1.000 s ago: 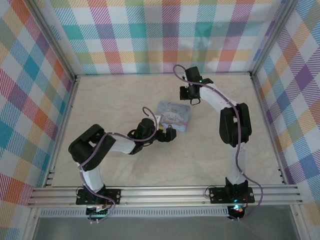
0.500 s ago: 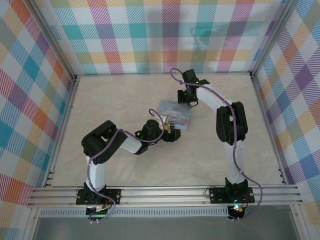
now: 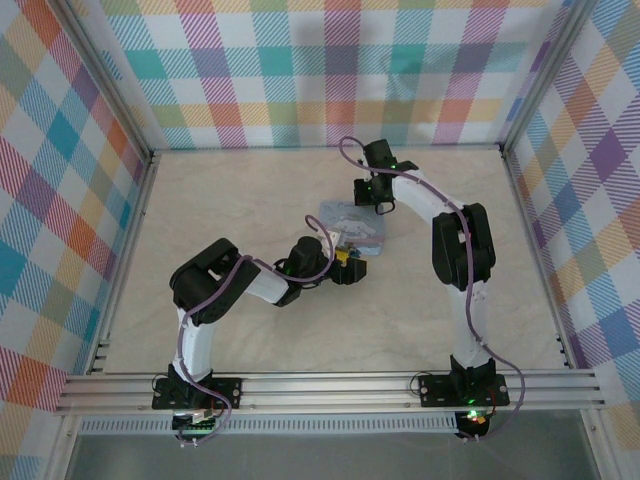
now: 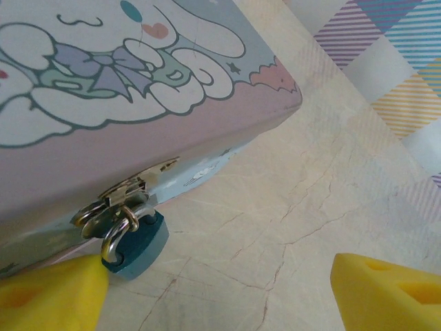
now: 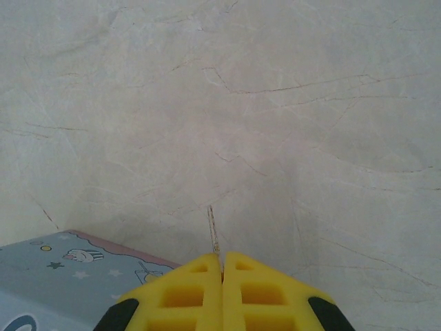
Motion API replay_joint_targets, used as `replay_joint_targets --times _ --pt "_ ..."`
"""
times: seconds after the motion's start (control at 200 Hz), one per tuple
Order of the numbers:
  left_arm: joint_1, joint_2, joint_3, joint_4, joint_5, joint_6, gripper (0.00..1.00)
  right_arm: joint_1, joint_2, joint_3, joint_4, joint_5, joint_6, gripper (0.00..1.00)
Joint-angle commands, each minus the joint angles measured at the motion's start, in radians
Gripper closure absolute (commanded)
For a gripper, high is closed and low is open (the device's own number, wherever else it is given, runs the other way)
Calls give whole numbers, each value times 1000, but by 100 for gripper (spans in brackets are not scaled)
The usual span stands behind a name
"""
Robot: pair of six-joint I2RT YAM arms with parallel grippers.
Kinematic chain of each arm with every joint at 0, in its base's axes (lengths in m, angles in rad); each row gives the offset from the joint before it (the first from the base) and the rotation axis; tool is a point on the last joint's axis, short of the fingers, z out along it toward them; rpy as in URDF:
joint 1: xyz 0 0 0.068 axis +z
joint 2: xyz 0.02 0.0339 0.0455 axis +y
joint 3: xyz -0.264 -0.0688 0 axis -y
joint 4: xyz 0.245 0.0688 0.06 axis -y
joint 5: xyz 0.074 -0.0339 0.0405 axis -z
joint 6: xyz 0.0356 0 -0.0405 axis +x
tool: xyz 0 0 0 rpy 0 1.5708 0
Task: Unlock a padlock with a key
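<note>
Nearest the front edge, an aluminium rail (image 3: 330,385) is seen, with both arm bases bolted to it.

Item, left arm (image 3: 215,290): folded low and reached rightward across the marbled table (image 3: 230,200).

Item, left gripper (image 4: 220,293): jaws are held wide apart with nothing between them. The yellow fingers (image 4: 48,300) are set low over the tabletop, one of them just beside the padlock.

Item, padlock (image 4: 138,245): teal-bodied, its metal shackle passed through the hasp (image 4: 131,189) on the side wall of the tin that faces the left gripper. It is hung against that wall, low by the tabletop.

Item, tin (image 4: 138,103): pale blue and pink, a cartoon printed on the lid, lid closed, laid flat near the table's middle.

Item, right gripper (image 5: 222,262): positioned at the tin's far edge, jaws clenched together on the key.

Item, key (image 5: 213,231): a thin metal sliver, pinched at one end, its free end projected over bare tabletop.

Farthest, plaid walls (image 3: 320,70) are set round the table.
</note>
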Motion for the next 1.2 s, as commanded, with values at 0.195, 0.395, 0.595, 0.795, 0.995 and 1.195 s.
replay_joint_targets --times 0.195,0.395,0.595,0.795,0.995,1.195 --pt "-3 58 71 83 25 -7 17 24 -42 -75 -59 -33 -18 100" --pt "-4 51 61 89 27 -18 17 20 -104 -61 -65 -7 -34 100" --pt "-1 45 47 85 32 -22 17 -8 -163 -28 -85 38 -23 100" --pt "1 44 47 78 39 -21 17 -38 -253 -110 -81 107 6 100" --pt "8 55 56 69 62 -30 17 -69 -349 -280 -51 185 60 100" --pt "9 71 79 44 75 -34 18 -73 -366 -403 0 180 89 100"
